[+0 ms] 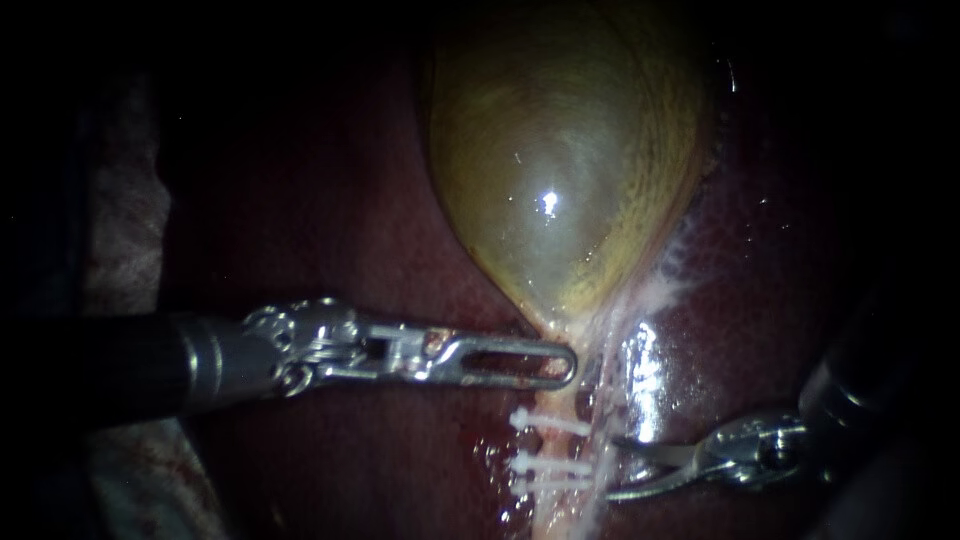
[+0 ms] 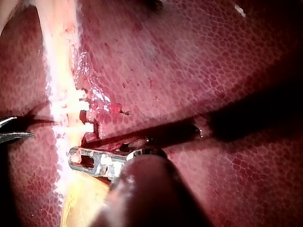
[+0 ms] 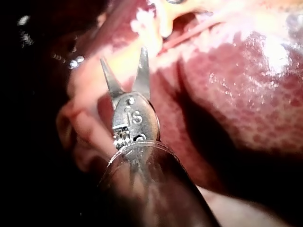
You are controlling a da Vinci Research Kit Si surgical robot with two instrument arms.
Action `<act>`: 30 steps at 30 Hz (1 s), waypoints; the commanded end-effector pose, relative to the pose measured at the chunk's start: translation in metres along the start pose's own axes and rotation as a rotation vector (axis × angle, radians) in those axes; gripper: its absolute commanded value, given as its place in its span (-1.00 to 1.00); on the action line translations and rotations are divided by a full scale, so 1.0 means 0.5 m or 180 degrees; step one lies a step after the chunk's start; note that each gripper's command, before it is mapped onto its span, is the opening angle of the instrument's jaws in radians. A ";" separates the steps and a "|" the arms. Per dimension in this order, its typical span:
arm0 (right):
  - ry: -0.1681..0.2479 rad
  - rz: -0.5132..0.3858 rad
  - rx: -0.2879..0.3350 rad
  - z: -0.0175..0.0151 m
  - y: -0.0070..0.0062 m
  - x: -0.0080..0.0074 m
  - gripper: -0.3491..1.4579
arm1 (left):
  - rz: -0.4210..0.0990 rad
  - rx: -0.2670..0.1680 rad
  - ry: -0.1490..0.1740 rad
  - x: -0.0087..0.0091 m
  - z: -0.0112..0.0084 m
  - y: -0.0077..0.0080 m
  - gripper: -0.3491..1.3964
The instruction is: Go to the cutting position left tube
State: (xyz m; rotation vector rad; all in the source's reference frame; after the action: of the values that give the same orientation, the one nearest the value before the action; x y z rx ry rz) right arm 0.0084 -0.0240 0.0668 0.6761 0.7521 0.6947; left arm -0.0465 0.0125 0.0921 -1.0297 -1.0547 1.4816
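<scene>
Right, the liver (image 1: 760,300) was the soft, wet bed under everything, and the gallbladder (image 1: 560,150) sat on it, a slick, thin-walled sac narrowing to a neck. My left instrument (image 1: 572,364) came in flat across the liver with its jaws closed on that neck, as far as I could see, so I judged the stalk below it was under some tension. My right instrument (image 1: 613,468) had curved blades that stood apart with nothing between them, its tips just beside the clipped stretch but not touching it. The left tube (image 1: 555,445) ran down from the neck, pale and thin, with a second pale strand close on its right. I'd expect it to be light, limp, slippery and easy to tear, so no pulling on it with the blades. The place to take it was the bare span between the upper clip and the two lower ones. The clips (image 1: 548,422), three white bars across the tube, were small and looked easy to knock, so I'd keep the blades off them.
</scene>
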 end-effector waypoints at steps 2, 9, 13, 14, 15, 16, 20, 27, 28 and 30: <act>0.0005 0.0087 0.0024 0.0006 -0.0005 0.0003 0.78 | -0.0003 -0.0013 -0.0015 -0.0002 -0.0012 0.0004 -1.00; -0.0034 0.0286 0.0064 0.0027 -0.0009 0.0013 0.78 | -0.0009 -0.0040 -0.0047 -0.0011 -0.0037 0.0020 -1.00; -0.0120 0.0365 0.0057 0.0043 -0.0005 0.0016 0.78 | -0.0014 -0.0051 -0.0058 -0.0015 -0.0043 0.0032 -1.00; -0.0137 0.0385 0.0060 0.0046 -0.0003 0.0016 0.78 | -0.0016 -0.0058 -0.0066 -0.0016 -0.0044 0.0034 -1.00; -0.0155 0.0403 0.0063 0.0051 -0.0002 0.0015 0.78 | -0.0017 -0.0060 -0.0068 -0.0016 -0.0046 0.0038 -1.00; -0.0170 0.0422 0.0058 0.0055 0.0000 0.0015 0.78 | -0.0019 -0.0060 -0.0068 -0.0017 -0.0047 0.0040 -1.00; -0.0234 0.0461 0.0072 0.0072 0.0003 0.0015 0.78 | -0.0024 -0.0064 -0.0073 -0.0017 -0.0053 0.0047 -1.00; -0.0305 0.0514 0.0101 0.0097 0.0007 0.0010 0.78 | -0.0030 -0.0069 -0.0079 -0.0016 -0.0061 0.0055 -1.00; -0.0312 0.0513 0.0098 0.0101 0.0008 0.0009 0.78 | -0.0032 -0.0070 -0.0079 -0.0016 -0.0061 0.0056 -1.00; -0.0323 0.0532 0.0112 0.0106 0.0009 0.0008 0.78 | -0.0034 -0.0071 -0.0080 -0.0015 -0.0062 0.0059 -1.00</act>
State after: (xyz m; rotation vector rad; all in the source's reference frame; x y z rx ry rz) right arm 0.0127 -0.0250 0.0700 0.8079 0.6175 0.7928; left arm -0.0441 0.0118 0.0884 -1.0216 -1.0957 1.4812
